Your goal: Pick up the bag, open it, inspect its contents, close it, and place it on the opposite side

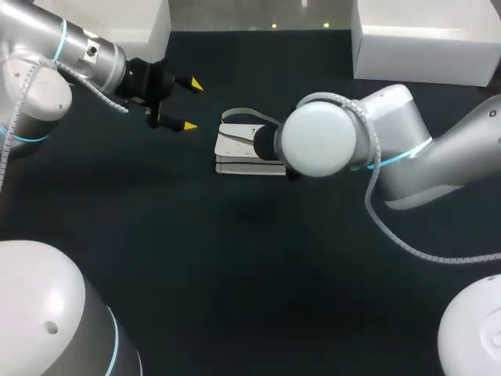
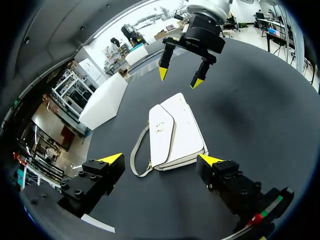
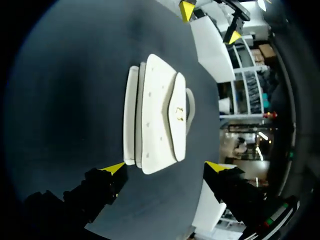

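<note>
The left gripper (image 1: pixel 191 104) hung off the bag's left end, its fingers spread wide and holding nothing, tips aimed at the bag across a strip of bare table (image 1: pixel 156 235). The white bag (image 1: pixel 239 149) lay flat near the table's middle, flap upward, with its strap (image 1: pixel 249 116) looped along the far edge. From the left wrist, its long axis ran straight ahead toward the other gripper, so each gripper faced a short end. The right gripper (image 3: pixel 165 166), hidden beneath its own wrist from above, was also wide open and empty. Its tips stood either side of the bag's near end, seemingly clear of it. It looked the nearer and better placed for the pick.
</note>
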Robot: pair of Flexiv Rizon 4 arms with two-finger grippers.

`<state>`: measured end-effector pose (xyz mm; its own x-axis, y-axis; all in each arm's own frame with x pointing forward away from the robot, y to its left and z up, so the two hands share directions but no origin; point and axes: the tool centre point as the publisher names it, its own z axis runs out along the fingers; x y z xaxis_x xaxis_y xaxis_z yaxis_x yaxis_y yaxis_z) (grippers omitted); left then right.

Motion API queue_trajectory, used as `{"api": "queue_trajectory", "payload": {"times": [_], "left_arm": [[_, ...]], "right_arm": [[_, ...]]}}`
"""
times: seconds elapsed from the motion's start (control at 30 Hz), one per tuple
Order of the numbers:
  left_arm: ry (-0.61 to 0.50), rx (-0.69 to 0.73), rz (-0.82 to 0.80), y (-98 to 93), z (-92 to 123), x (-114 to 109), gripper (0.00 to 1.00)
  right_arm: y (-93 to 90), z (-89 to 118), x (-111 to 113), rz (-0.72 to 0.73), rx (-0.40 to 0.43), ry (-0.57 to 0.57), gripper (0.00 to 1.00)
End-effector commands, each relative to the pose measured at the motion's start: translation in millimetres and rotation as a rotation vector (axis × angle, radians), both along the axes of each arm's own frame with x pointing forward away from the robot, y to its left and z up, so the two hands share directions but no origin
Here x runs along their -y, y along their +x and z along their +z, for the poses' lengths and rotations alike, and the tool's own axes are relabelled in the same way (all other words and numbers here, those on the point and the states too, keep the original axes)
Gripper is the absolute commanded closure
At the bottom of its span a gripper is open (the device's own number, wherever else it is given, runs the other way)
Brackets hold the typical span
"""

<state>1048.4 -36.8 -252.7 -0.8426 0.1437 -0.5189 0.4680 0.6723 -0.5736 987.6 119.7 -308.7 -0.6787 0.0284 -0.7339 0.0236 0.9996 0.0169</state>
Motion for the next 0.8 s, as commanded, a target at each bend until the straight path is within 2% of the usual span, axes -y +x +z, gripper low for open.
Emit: {"api": "queue_trajectory", "payload": {"times": [0.03,0.37,0.57,0.77,0.8], "left_arm": [[-0.064,0.077,0.014,-0.7,-5.4,3.4,0.0],[-0.053,0.098,0.008,-1.2,-8.1,7.1,0.0],[-0.052,0.119,-0.041,-0.7,-18.7,23.4,0.0],[-0.054,0.14,-0.061,0.1,-17.4,31.7,0.0],[-0.055,0.142,-0.064,0.0,-17.1,32.7,0.0]], "right_arm": [[-1.1,-4.0,1.8,0.002,0.126,0.004,0.0],[-1.2,-4.2,-2.8,0.022,0.144,0.025,0.0],[-3.6,-26.4,-16.8,0.049,0.136,0.077,0.0],[0.3,-33.4,-21.7,0.057,0.156,0.11,0.0],[1.5,-33.8,-21.9,0.057,0.159,0.116,0.15]]}}
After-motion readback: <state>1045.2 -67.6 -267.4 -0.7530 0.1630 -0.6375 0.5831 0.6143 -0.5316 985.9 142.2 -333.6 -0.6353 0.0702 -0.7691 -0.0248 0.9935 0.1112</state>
